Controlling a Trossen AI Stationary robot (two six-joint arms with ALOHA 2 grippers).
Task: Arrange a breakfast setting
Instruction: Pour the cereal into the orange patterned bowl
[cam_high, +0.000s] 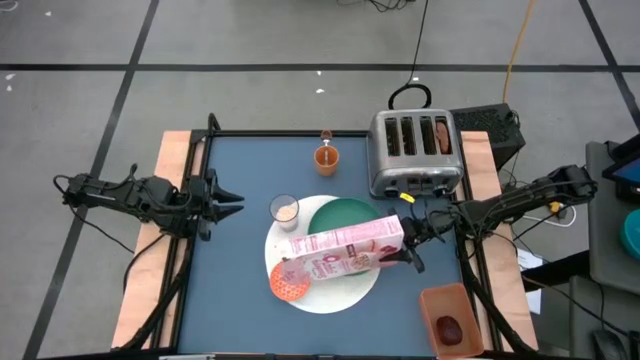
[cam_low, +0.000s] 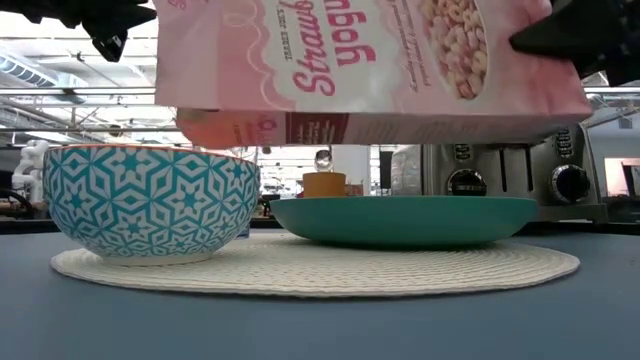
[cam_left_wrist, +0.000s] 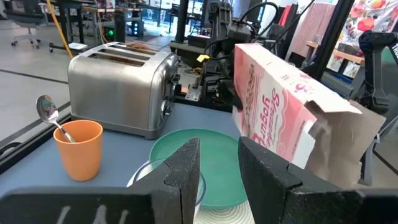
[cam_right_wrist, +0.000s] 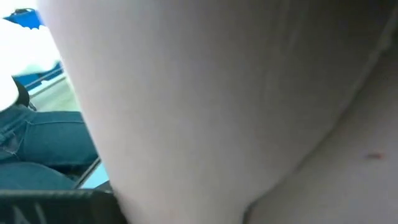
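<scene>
Right under the overhead camera, the pink cardboard cereal box (cam_high: 345, 249) hangs tipped on its side above the round white woven mat (cam_high: 345, 292), its open end aimed down at the small orange-lined cereal bowl (cam_high: 288, 280), and the right tool (cam_high: 408, 250) is pinching the box's far end, over the mat's right edge. Best play, I'd say: keep the mouth square over the bowl and tilt slowly, so cereal doesn't spill onto the mat or the round green plate (cam_high: 338, 216). The left tool (cam_high: 232, 203) waits over the worktop's (cam_high: 240, 165) left side, fingers narrowly parted, holding nothing, well apart from the small milk glass (cam_high: 285, 210). Down at worktop level, the bowl (cam_low: 150, 204), blue-patterned outside, sits on the mat (cam_low: 330, 268) directly beneath the box's (cam_low: 370, 65) lower end, plate (cam_low: 405, 220) just beside it. From the left wrist, dark fingers (cam_left_wrist: 183, 171) frame the plate (cam_left_wrist: 214, 158), with the orange plastic cup (cam_left_wrist: 78, 149) holding a silver spoon (cam_left_wrist: 48, 115) before the silver four-slot toaster (cam_left_wrist: 121, 87). Over on the right wrist, the box's pale panel (cam_right_wrist: 217, 99) fills nearly everything.
</scene>
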